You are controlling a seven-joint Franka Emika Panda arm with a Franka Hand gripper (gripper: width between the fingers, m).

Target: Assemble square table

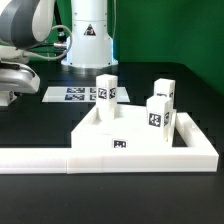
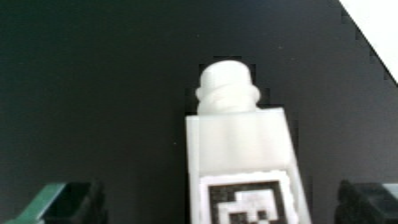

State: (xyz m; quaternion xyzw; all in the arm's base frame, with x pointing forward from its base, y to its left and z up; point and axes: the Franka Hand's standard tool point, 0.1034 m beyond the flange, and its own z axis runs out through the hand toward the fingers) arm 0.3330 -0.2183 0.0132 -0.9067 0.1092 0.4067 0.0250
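nearest in the exterior view: long low white l-shaped wall, likely there to brace parts against. just behind it, square tabletop lying flat with tagged edge forward, three legs standing upright on it, presumably already seated in their corners. farther back, marker board flat on the black table. gripper at the exterior view's left edge, mostly cut off.

in the wrist view: fourth leg lying between dark fingertips, threaded tip pointing away. jaws wide apart, well clear of both sides, touching nothing; probably lining up to grasp. tag cut off by the frame edge, image blurred.
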